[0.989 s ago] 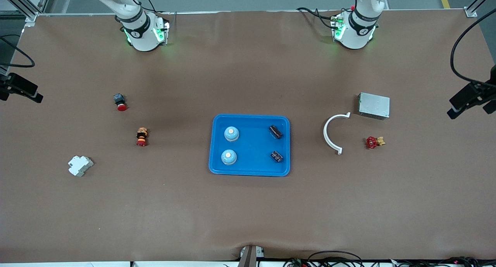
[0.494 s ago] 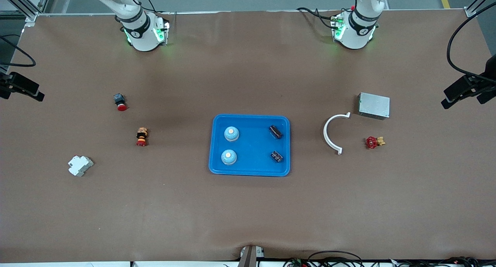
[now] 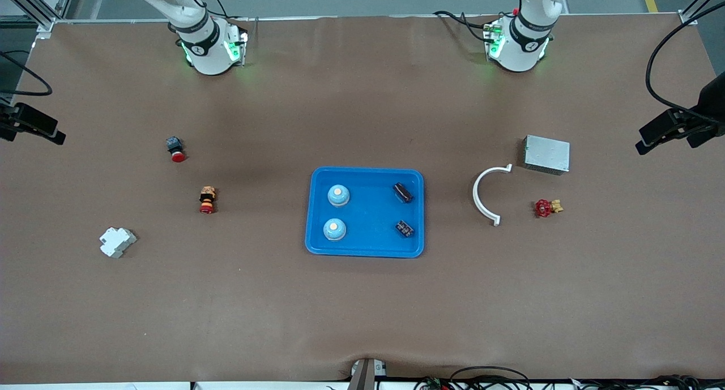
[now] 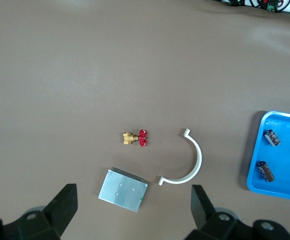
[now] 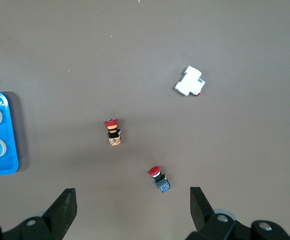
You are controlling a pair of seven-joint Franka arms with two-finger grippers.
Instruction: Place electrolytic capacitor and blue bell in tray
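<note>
The bright blue tray (image 3: 368, 215) lies at the table's middle. In it stand two blue bells (image 3: 338, 195) (image 3: 334, 229) at the right arm's end and lie two dark electrolytic capacitors (image 3: 403, 192) (image 3: 404, 228) at the left arm's end. My left gripper (image 4: 133, 207) is open and empty, high over the table near the grey metal box; it shows at the front view's edge (image 3: 651, 139). My right gripper (image 5: 132, 210) is open and empty, high over the table near a red push button; it also shows in the front view (image 3: 52, 136). The tray's ends show in both wrist views (image 4: 280, 162) (image 5: 4, 167).
At the left arm's end lie a grey metal box (image 3: 546, 154), a white curved piece (image 3: 479, 205) and a red valve (image 3: 546, 208). At the right arm's end lie two red push buttons (image 3: 175, 149) (image 3: 207, 200) and a white breaker (image 3: 117, 241).
My left gripper has drifted a little toward the robots' bases and the table's middle. My right gripper has barely moved. Nothing on the table has shifted.
</note>
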